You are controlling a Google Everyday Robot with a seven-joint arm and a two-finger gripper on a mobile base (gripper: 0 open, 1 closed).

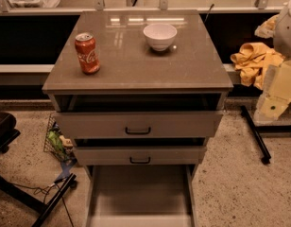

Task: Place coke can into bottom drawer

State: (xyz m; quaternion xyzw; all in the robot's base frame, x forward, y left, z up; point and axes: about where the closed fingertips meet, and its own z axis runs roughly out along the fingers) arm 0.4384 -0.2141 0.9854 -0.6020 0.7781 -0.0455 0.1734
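Observation:
The coke can [87,53], red with white script and a silver top, stands upright on the left of the grey cabinet top [136,70]. The bottom drawer [141,195] is pulled out toward me at the foot of the cabinet, a shallow grey tray with nothing in it. My gripper [274,103] is a pale blocky shape at the right edge of the camera view, beside the cabinet, higher than its top and far from the can. It holds nothing that I can see.
A white bowl [159,36] sits at the back middle of the top. Two wider drawers with black handles [137,130] are slightly open above the bottom one. Yellow cloth [252,60] and black stand legs [256,134] are on the right, a wire basket [58,143] on the left floor.

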